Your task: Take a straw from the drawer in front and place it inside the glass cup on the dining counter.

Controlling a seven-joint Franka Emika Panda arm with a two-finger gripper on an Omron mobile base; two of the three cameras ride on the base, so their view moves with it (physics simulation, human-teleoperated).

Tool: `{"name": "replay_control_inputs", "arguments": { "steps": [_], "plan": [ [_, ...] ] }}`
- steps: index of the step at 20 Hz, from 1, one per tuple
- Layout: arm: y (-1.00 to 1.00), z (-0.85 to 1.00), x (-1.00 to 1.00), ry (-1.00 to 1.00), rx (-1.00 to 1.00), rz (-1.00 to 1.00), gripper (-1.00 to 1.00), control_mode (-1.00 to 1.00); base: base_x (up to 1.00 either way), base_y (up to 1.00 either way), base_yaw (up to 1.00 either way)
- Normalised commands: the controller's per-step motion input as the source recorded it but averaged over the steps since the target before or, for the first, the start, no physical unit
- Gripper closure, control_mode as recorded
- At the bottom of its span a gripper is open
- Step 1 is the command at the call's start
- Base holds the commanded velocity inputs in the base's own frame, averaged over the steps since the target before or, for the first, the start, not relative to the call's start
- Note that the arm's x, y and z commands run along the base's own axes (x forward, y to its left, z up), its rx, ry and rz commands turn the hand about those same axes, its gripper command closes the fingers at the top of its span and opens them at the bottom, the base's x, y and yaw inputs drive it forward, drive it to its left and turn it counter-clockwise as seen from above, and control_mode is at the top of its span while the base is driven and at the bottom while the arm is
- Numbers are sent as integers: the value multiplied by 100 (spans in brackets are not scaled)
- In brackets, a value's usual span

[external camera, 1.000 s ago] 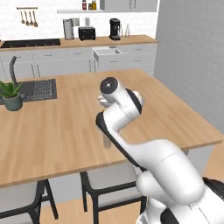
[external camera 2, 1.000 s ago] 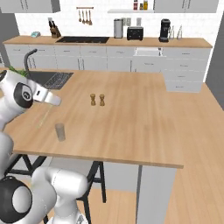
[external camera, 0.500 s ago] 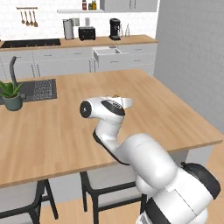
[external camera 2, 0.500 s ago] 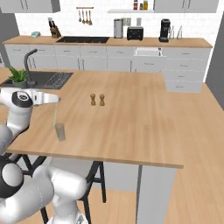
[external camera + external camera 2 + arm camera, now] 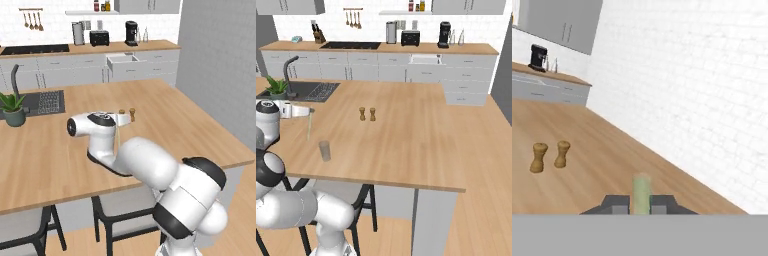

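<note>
Left base view: mid-frame, the claw (image 5: 119, 121) pinches the straw (image 5: 119, 134), which hangs above the table (image 5: 165, 115).

Right base view: at left, the straw (image 5: 309, 125) hangs just upper-left of the glass cup (image 5: 324, 150).

Hand view: the straw (image 5: 641, 194) stands between the fingertips (image 5: 616, 203), two shakers (image 5: 549, 156) at left.

Left of frame: gripper (image 5: 307, 112) clamps the straw (image 5: 309, 126) hanging vertical, upper-left of the glass cup (image 5: 324, 150) on the dining counter (image 5: 406, 145).

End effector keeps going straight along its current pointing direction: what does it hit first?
Probably nothing nearby: the end effector, shut on the straw, points level over the dining counter, right of the shakers, toward the white wall. Depth unclear.
</note>
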Motion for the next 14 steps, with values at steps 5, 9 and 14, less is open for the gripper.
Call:
{"name": "replay_control_inputs", "arguments": {
  "steps": [5, 9, 14],
  "plan": [
    [0, -14, 29, -19, -5, -2, 100, -100, 0, 0, 0],
    [-3, -15, 0, -16, -4, 0, 100, -100, 0, 0, 0],
    [-21, -2, 2, -3, -1, -3, 100, -100, 0, 0, 0]
  ]
}}
